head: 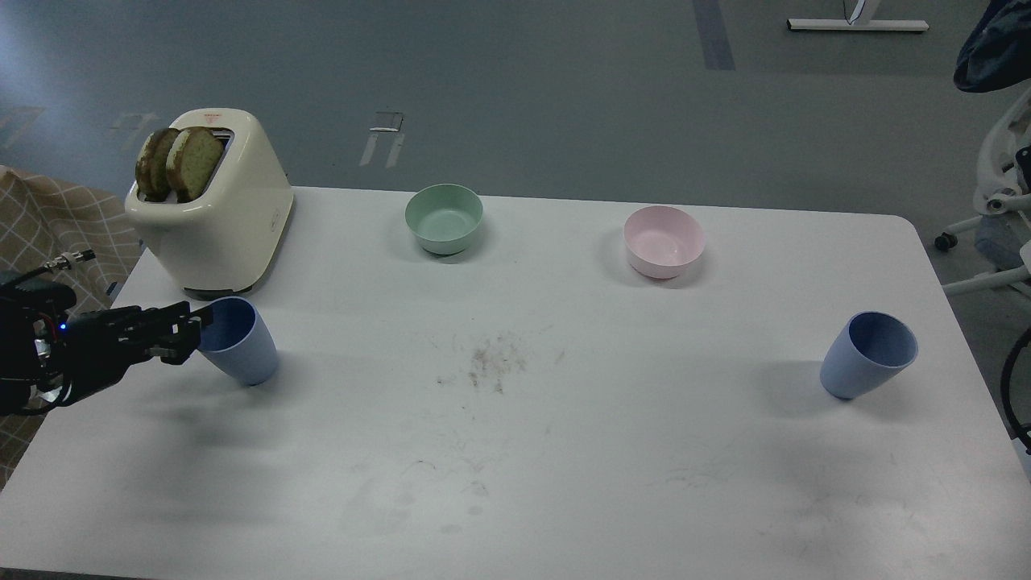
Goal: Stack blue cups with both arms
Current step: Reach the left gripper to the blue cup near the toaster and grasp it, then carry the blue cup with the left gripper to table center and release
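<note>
Two blue cups stand on the white table (564,451). The left cup (242,342) is near the front of the toaster and leans slightly. The right cup (870,354) stands alone near the right edge. My left gripper (189,330) comes in from the left and sits at the left cup's left rim, touching it. Its dark fingers overlap the cup wall, so I cannot tell whether they are closed on it. My right gripper is out of view; only a black cable loop (1008,379) shows at the right edge.
A cream toaster (221,217) with two bread slices stands just behind the left cup. A mint-green bowl (444,217) and a pink bowl (664,240) sit at the back. Stains show mid-table.
</note>
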You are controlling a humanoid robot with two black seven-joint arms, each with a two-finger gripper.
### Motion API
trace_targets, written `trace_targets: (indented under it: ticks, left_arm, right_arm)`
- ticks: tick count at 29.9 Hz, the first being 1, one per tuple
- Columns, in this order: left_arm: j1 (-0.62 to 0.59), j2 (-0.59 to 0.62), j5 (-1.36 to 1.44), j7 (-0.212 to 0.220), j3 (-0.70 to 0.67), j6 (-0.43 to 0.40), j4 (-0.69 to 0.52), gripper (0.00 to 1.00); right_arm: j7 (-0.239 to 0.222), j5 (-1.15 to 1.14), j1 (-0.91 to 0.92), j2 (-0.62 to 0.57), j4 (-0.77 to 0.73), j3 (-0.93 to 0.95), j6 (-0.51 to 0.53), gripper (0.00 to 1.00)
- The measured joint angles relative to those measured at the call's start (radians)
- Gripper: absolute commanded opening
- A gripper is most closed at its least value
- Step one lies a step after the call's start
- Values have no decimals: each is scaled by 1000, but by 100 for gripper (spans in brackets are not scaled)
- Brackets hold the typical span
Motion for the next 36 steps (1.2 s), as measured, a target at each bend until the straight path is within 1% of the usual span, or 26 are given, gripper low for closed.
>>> trace_targets:
  ticks: [4,8,13,16,20,24,26,31,33,36]
  left_arm:
    - [-4,1,1,-15,1,-2,0,0]
    - [-16,8,4,-21,1,-3,-3,0]
    - [-84,28,5,-33,-1,-16,-26,0]
    - [-154,51,6,-35,-1,-53,-56,0]
    - [-272,43,13,-34,0,-140,-102,0]
    - [-413,-82,39,-27,22,-248,-116,0]
    - [-484,-155,89,-24,64,-276,-115,0]
    - [-601,-306,187,-9,194,-292,-105,0]
    - [-634,-361,202,8,244,-293,-95,0]
    - [-656,-409,207,36,291,-293,-85,0]
  right_arm:
    - [0,0,0,0,-3,0,0,100]
    - [0,0,-2,0,-7,1,0,100]
    - [0,0,-10,0,-9,7,0,100]
    - [0,0,-20,0,-9,18,0,100]
    - [0,1,-33,0,-9,38,0,100]
    - [0,1,-52,0,-7,70,0,100]
    - [0,1,-63,-2,-6,84,0,100]
    - [0,1,-82,-10,-5,117,0,100]
    - [0,1,-92,-10,-5,131,0,100]
    - [0,1,-104,-11,-5,142,0,100]
